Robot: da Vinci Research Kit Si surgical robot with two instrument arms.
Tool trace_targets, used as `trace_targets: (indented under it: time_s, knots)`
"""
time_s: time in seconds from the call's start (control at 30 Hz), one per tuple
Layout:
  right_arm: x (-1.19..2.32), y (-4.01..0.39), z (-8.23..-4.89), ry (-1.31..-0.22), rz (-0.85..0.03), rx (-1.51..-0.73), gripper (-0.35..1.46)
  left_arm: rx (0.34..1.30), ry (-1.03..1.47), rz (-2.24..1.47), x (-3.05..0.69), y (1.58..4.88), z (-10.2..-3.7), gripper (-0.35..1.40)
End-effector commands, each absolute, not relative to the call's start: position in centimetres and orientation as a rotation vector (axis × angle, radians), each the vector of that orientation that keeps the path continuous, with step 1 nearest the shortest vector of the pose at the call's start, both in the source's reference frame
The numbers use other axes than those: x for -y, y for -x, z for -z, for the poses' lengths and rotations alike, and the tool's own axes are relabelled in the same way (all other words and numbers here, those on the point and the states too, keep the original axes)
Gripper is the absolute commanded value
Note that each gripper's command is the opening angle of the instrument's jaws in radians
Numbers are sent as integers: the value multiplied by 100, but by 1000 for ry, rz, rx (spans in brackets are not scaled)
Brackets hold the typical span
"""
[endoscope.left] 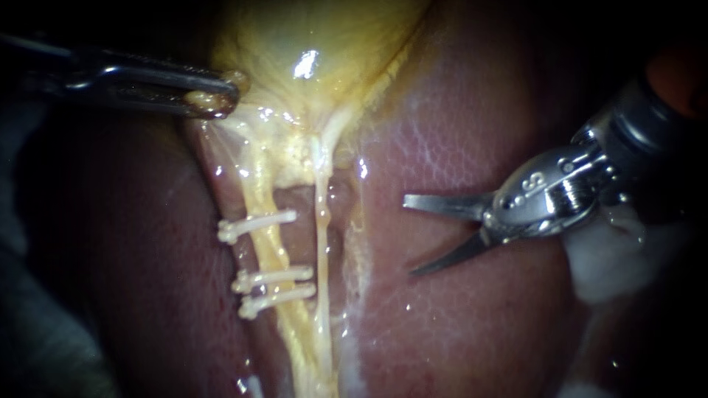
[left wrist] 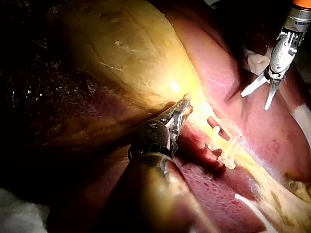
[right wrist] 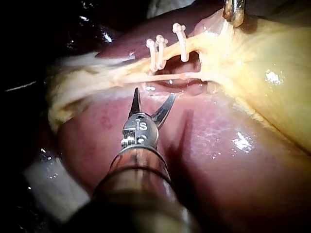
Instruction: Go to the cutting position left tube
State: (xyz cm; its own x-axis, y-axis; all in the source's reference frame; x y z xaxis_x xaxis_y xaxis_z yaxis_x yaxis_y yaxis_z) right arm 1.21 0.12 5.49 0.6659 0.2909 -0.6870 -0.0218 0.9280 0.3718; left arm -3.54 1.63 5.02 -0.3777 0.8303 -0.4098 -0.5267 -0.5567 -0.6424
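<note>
Now your right instrument (endoscope.left: 408, 236), steel with two thin blades, stands wide open, holding nothing; the yellow left tube (endoscope.left: 269, 250) with three white clips (endoscope.left: 258, 223) lies ahead, apart. Your left instrument (endoscope.left: 217, 99) clamps the pale yellow gallbladder (endoscope.left: 317, 37), probably stretching the tube.

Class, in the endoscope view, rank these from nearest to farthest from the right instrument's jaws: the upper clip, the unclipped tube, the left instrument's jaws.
1. Unclipped tube, just left of the open jaws of the right instrument.
2. Upper clip, further left, across the left tube.
3. Left instrument, far upper left, jaws shut on the edge of the gallbladder.
</note>
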Motion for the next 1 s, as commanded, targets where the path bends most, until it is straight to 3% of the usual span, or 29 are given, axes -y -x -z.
trace_targets:
  time_s: [0.03, 0.47, 1.0]
  knots:
    - [-10, -126, -550, -366, -186, -835, 138, 519, 911, -2012, -163, 355, -502, -35]
    - [16, -177, -593, -495, -237, -885, 135, 519, 911, -2012, -163, 355, -502, -35]
    - [20, -192, -663, -616, -261, -904, 133, 520, 911, -2012, -163, 354, -501, -35]
